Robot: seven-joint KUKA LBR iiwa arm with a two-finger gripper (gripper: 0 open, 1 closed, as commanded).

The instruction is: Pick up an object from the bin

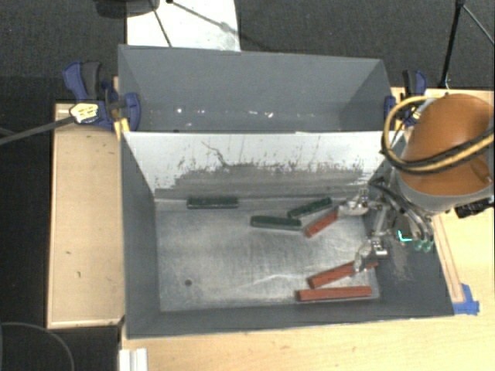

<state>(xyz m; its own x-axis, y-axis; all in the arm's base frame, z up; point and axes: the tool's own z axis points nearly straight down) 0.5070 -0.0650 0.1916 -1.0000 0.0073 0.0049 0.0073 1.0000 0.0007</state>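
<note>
My gripper (362,236) hangs low at the bin's right side and is open, its fingers spread along the right wall. The upper fingertip (356,206) is just right of a red stick (321,223) and a green stick (309,206). The lower fingertip (365,263) is at the right end of a tilted red stick (332,275), touching or nearly touching it. Another red stick (335,293) lies flat just below that one. Nothing is between the fingers.
A dark green stick (276,222) lies mid-bin and another (213,202) by the back wall on the left. The arm with its orange cover and cables overhangs the bin's right rim. The front left part of the floor is bare.
</note>
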